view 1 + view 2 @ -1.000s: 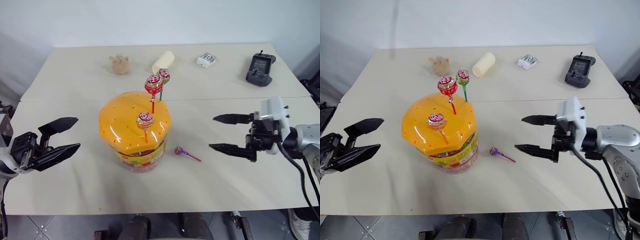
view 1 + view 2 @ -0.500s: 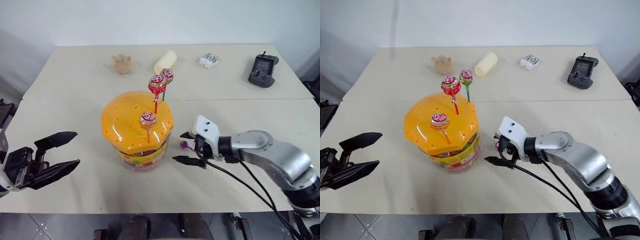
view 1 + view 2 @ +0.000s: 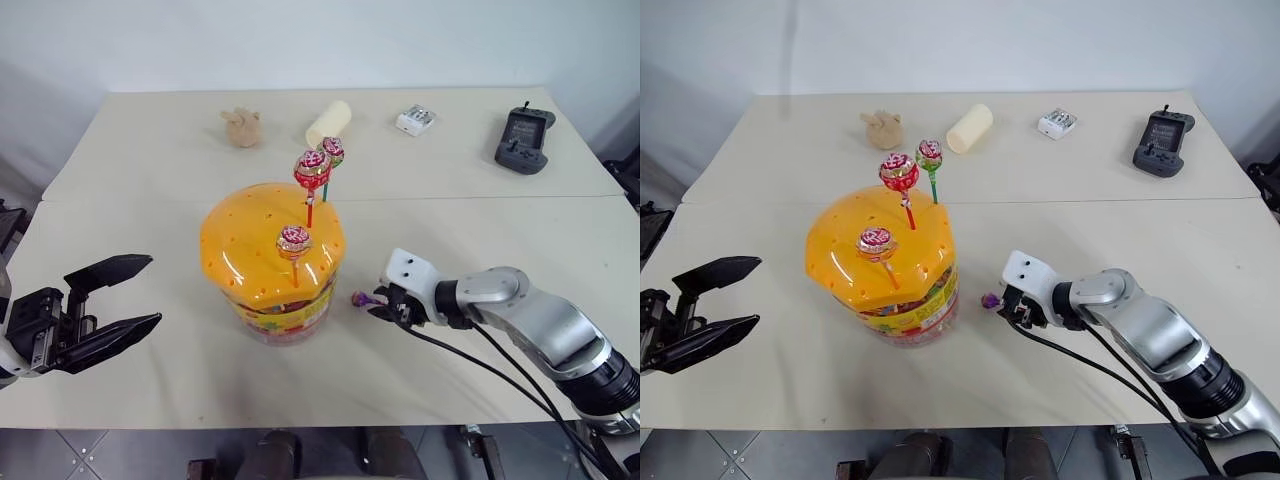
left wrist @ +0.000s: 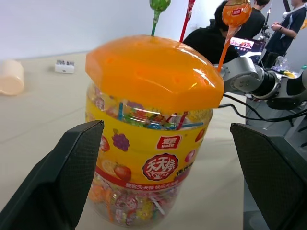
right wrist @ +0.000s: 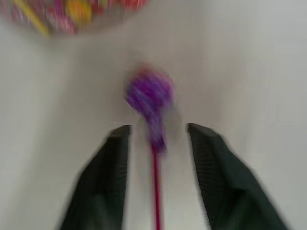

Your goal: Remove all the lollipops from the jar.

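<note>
The jar (image 3: 285, 310) is a clear tub with a domed orange lid, standing at the table's middle. Three lollipops stand stuck in the lid: a red-pink one (image 3: 310, 167), a green one (image 3: 331, 151) and one on an orange stick (image 3: 292, 238). A purple lollipop (image 3: 360, 298) lies on the table just right of the jar. My right gripper (image 3: 378, 308) is down at it, tilted toward the table. Its narrowly open fingers (image 5: 112, 158) straddle the red stick without touching it. My left gripper (image 3: 153, 291) hovers open, left of the jar.
Along the far edge lie a tan toy figure (image 3: 241, 128), a cream cylinder (image 3: 327, 122), a small white box (image 3: 413, 120) and a black controller (image 3: 524, 140). People sit beyond the table in the left wrist view.
My right gripper swung from the right side of the table down to the purple lollipop beside the jar, and its jaws narrowed around the stick. The left gripper stayed put.
</note>
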You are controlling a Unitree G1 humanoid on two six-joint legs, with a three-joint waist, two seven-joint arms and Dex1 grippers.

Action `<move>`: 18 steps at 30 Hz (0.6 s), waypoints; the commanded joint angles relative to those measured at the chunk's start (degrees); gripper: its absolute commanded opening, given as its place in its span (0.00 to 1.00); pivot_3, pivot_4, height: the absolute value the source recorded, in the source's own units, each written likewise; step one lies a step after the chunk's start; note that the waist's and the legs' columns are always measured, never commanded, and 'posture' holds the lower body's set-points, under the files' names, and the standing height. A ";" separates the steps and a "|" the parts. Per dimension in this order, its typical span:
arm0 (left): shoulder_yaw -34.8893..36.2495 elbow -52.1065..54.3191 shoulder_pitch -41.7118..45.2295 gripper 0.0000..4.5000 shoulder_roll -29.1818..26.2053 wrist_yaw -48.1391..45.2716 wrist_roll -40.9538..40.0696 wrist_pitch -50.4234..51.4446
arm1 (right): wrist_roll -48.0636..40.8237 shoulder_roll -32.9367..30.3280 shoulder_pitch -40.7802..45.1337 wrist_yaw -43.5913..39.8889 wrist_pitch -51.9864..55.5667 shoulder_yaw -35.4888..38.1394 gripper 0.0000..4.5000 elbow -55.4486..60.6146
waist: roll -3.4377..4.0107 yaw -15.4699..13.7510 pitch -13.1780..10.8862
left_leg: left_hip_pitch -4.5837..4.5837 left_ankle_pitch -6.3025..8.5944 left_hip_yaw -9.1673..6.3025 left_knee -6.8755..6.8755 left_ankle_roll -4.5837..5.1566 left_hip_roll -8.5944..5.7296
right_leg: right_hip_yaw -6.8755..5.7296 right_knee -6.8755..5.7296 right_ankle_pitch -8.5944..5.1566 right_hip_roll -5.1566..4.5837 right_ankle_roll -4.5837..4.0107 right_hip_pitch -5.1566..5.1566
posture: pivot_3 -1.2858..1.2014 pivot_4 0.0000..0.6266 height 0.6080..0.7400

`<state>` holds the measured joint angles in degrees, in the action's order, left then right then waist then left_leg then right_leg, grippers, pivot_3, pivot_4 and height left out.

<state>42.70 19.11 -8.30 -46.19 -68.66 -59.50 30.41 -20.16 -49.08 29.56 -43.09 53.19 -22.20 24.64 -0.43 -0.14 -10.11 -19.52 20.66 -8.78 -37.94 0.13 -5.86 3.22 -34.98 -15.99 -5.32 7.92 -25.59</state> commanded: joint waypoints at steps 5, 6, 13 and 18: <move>-0.35 -1.38 2.27 1.00 -0.43 -0.84 1.34 -2.43 | -1.95 -3.95 -3.34 -3.31 -1.08 10.42 0.01 -0.62 | 0.00 -0.11 0.00 | 0.00 0.00 0.00 0.00 0.00 0.00 | 0.00 0.00 0.00 0.00 0.00 0.01 | 0.52 0.24 1.00; -0.63 -1.50 2.54 1.00 -0.19 -0.78 1.39 -2.64 | -3.80 -4.40 -4.42 -4.81 -1.67 13.93 0.01 -0.92 | 0.00 -0.05 0.00 | 0.00 0.00 0.01 0.00 0.00 0.00 | 0.00 0.00 0.00 0.00 0.00 0.01 | 0.52 0.24 1.00; -2.68 -2.01 3.71 1.00 1.37 -0.51 1.95 -3.91 | -2.84 -11.72 -12.24 -8.74 -8.03 28.31 0.01 -6.97 | 0.00 -0.64 0.00 | 0.00 0.05 0.07 0.00 0.09 -0.01 | 0.01 0.05 0.01 -0.01 0.01 0.01 | 0.52 0.24 1.00; -4.08 -2.79 4.41 1.00 1.36 -0.85 2.19 -4.34 | -3.55 -12.09 -11.31 -13.28 -11.97 27.16 0.08 -6.70 | 0.01 -0.26 -0.01 | 0.06 0.05 0.14 -0.01 0.06 0.05 | 0.04 -0.03 0.01 0.03 0.01 0.01 | 0.52 0.24 1.00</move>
<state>38.30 16.82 -4.44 -44.96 -69.01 -57.75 27.27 -22.80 -60.80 16.86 -54.62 42.63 4.71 16.20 -0.41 -0.40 -10.12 -19.46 20.71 -8.64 -37.96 0.19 -5.81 3.26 -35.04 -15.99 -5.29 7.93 -25.57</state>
